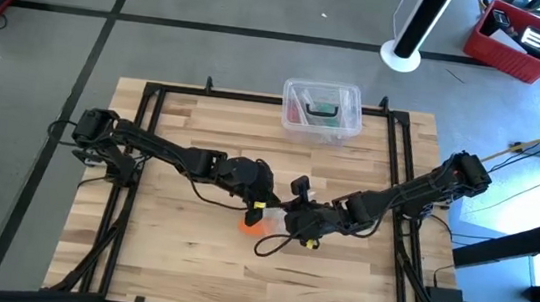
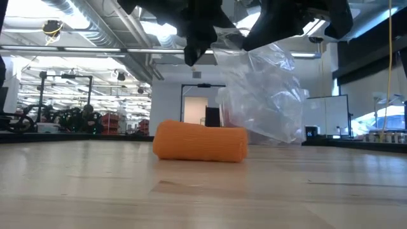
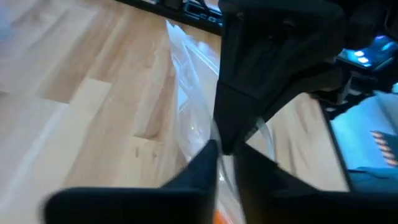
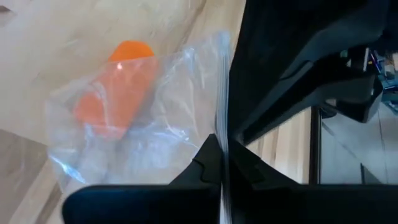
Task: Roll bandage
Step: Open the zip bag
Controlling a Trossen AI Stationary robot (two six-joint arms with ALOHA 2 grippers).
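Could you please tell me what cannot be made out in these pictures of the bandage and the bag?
- Bandage: in the high view the grippers cover most of it; only an orange patch shows.
- Clear plastic bag: only a pale patch shows from above.
- Left gripper and right gripper: both pinch the bag's edge, but the low view crops them at the top.
- Clear plastic box: contents too small to identify.

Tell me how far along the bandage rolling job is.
Rolling looks done: the bandage lies on the table as a tight orange cylinder. In hand: the left gripper and right gripper pinch a clear plastic bag above it. Left: apparently bagging it.
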